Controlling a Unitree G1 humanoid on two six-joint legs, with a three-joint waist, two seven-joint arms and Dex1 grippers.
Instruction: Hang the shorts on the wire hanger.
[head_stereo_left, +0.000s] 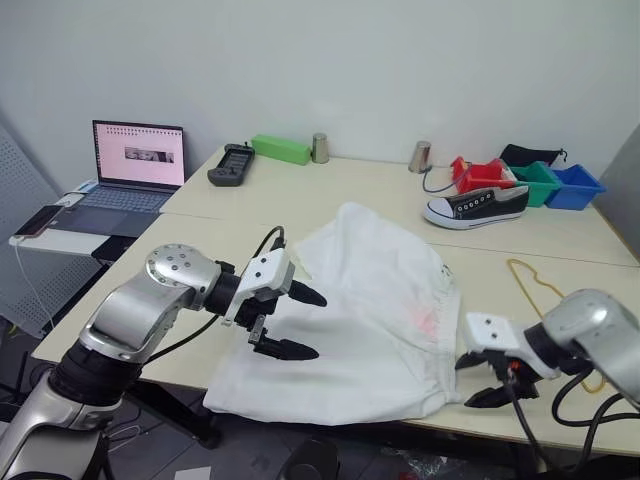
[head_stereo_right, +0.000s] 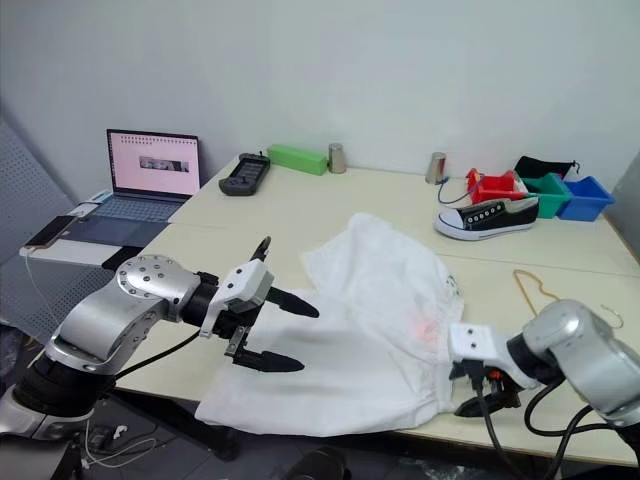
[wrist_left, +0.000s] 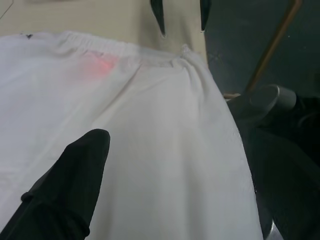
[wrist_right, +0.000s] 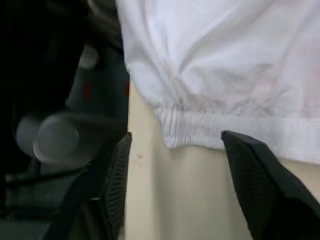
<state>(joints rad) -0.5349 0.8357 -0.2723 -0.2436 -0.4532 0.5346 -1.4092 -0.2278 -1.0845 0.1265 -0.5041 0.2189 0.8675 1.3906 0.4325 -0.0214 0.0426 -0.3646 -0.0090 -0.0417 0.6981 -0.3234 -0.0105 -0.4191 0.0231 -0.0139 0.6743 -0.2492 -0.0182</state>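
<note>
The white shorts lie spread on the near part of the table, with a faint orange-red tint at the waistband on the right. My left gripper hovers open over the shorts' left half, one black finger above the cloth. At the table's front edge my right gripper stands open beside the waistband corner, nothing between its fingers. The thin yellowish wire hanger lies flat on the table right of the shorts, beyond the right arm.
At the back stand a black-and-white sneaker, red, green and blue bins, two metal cups, a green box and a black controller. A laptop sits on a side stand at the left.
</note>
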